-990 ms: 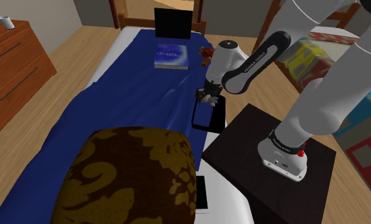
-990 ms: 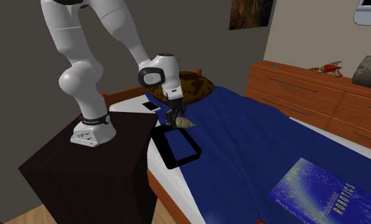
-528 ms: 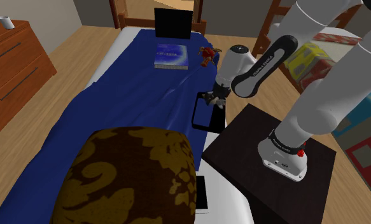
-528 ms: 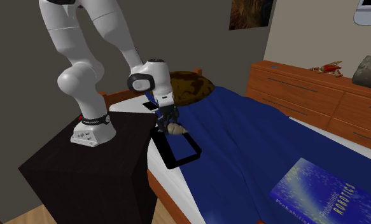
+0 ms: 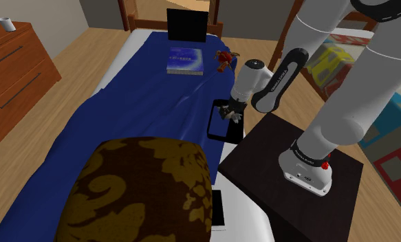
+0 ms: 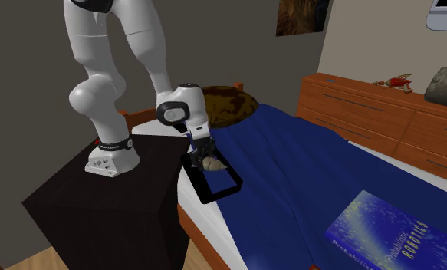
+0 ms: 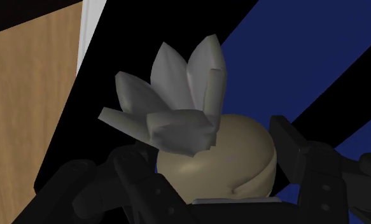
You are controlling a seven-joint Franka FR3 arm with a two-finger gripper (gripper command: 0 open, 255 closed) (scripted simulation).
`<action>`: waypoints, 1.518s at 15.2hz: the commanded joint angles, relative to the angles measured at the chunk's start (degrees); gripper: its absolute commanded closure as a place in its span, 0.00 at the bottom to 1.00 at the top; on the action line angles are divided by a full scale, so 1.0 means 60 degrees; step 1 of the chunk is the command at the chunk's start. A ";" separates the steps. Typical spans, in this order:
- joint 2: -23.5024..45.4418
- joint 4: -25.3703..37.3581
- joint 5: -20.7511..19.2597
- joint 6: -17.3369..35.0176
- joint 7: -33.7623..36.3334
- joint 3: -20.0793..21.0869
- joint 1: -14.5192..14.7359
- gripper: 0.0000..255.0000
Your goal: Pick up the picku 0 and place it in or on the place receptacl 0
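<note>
My black gripper (image 5: 228, 114) is shut on a small beige rounded object (image 7: 223, 159) topped with grey pointed leaves (image 7: 177, 95). Its fingers (image 7: 300, 156) clasp the object from both sides. In the second exterior view the gripper (image 6: 207, 159) holds the object (image 6: 211, 162) low over a flat black rectangular tray (image 6: 218, 186) at the edge of the blue-covered bed (image 6: 306, 161). The shoulder view shows the same tray (image 5: 223, 132) just under the hand, beside the dark stand (image 5: 288, 165). Whether the object touches the tray cannot be told.
A blue book (image 5: 185, 60) and a red toy (image 5: 223, 58) lie farther up the bed, before a black box (image 5: 186, 25). A brown patterned pillow (image 5: 144, 192) fills the near end, with a flat phone-like slab (image 5: 218, 210) beside it. A wooden dresser (image 5: 16, 69) stands at the shoulder view's left.
The gripper has come down and toward the stand with the beige object still in it, from above the bed's edge to low over the black tray.
</note>
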 commanded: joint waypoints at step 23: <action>-0.1955 -0.0567 0.1986 -0.1412 -0.1552 0.0808 -0.0278 0.00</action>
